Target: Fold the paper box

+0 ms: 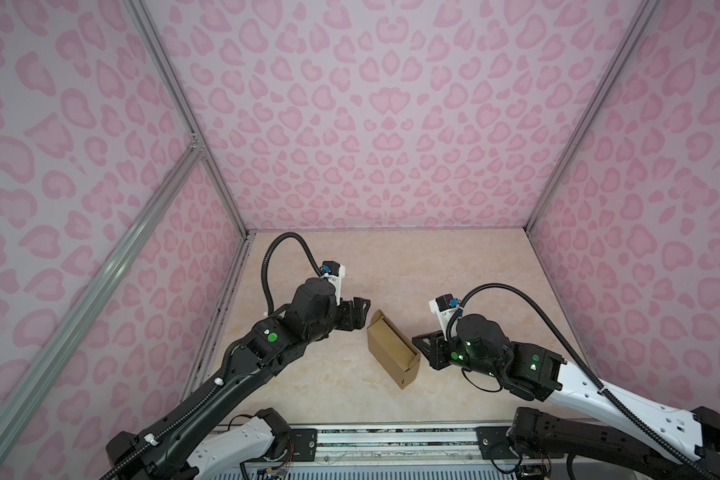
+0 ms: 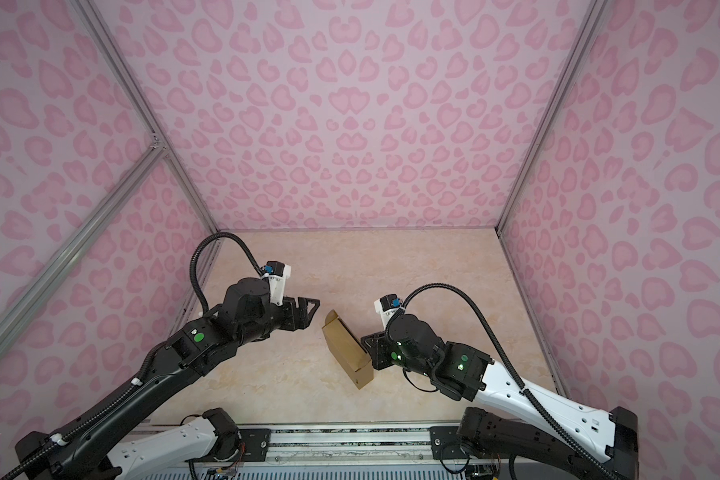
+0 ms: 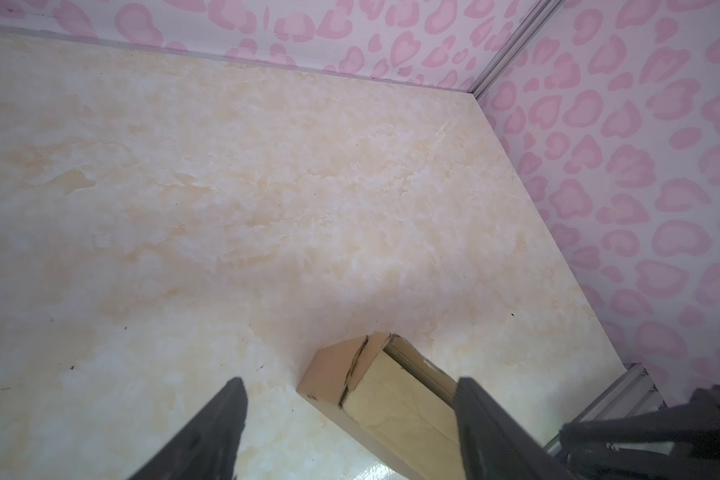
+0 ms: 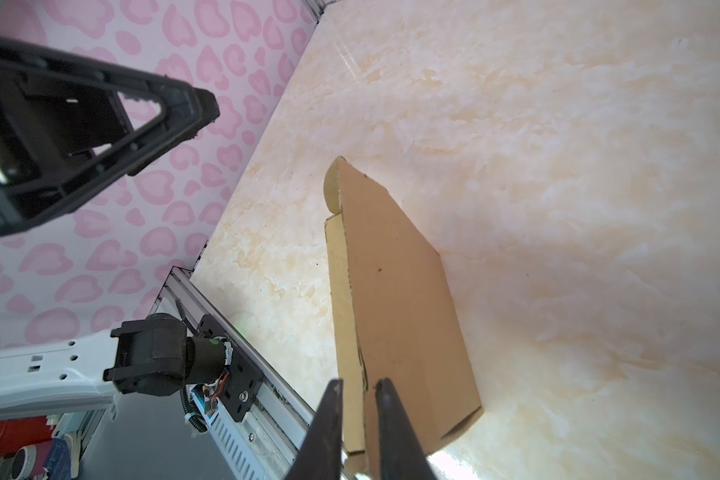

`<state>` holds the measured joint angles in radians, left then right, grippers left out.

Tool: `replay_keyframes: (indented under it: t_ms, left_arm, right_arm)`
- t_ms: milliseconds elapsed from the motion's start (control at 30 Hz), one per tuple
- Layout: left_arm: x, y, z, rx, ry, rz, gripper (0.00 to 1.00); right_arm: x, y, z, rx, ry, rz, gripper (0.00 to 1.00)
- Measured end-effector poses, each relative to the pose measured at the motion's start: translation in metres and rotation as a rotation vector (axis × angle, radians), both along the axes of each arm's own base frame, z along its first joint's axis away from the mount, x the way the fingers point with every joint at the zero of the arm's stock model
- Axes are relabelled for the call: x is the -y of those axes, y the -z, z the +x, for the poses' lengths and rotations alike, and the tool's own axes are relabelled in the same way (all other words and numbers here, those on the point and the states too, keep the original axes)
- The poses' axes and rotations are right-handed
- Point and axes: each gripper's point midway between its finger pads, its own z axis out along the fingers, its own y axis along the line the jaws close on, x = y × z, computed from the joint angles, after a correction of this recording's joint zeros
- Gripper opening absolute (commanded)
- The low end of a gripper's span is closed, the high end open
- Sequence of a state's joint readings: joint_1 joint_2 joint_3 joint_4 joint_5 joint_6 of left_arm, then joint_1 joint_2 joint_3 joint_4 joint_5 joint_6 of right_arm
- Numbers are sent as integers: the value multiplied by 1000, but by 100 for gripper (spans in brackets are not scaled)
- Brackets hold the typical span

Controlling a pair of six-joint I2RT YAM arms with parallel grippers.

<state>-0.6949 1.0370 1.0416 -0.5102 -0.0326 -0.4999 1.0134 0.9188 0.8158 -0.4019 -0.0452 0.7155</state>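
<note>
Kraft paper box [image 1: 391,349] looks nearly formed; my right pincer [image 4: 360,382] hovers by its wall, left pincer [image 1: 364,313] gapes clear, final tucking remains.

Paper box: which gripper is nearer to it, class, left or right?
Right. The right gripper hovers by a wall of the paper box at its near end; the left gripper hangs open just beyond the far end, not touching.
</note>
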Motion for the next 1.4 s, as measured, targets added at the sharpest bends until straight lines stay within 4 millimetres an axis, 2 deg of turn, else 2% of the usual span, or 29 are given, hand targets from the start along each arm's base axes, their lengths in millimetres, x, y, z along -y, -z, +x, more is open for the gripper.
replay_keyframes:
  t_ms: [200, 333, 600, 1000, 1400]
  left_arm:
    - [20, -2, 16, -29, 59, -10, 82]
    - [32, 12, 19, -73, 97, -13, 81]
    - [43, 34, 18, -131, 127, -25, 81]
    - [47, 66, 11, -207, 147, -28, 81]
    - [48, 78, 9, -221, 147, -48, 80]
  right_arm:
    - [-9, 3, 0, -12, -20, 19, 18]
    - [-10, 5, -1, -19, -26, 26, 17]
    - [-15, 6, -3, -25, -44, 38, 16]
    - [-18, 9, -6, -31, -59, 32, 13]
    - [-25, 17, -13, -34, -92, -15, 12]
